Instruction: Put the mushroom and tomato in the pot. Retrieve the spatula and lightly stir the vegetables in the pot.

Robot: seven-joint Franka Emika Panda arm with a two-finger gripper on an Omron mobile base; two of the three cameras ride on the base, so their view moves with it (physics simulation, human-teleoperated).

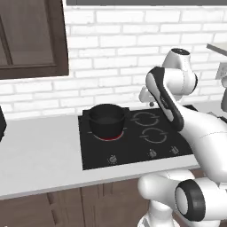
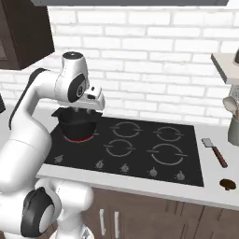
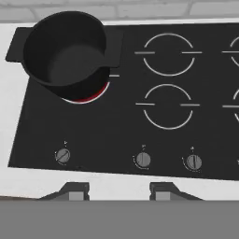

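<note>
Task barely started, as far as I can judge. Pot (image 3: 65,49) sits on the rear-left burner of the stove (image 3: 121,135), burner glowing red under it; inside looks dark and empty, no vegetables in it. Gripper (image 3: 119,189) hangs above the stove front, beside the pot, fingers spread wide, holding nothing. Spatula (image 2: 214,151) lies on the counter (image 2: 219,170) just right of the stove, untouched. One small brown lump (image 2: 228,184), probably the mushroom, sits near it toward the counter edge. Tomato can't be picked out. Left: both vegetables in, fetch spatula, stir.
</note>
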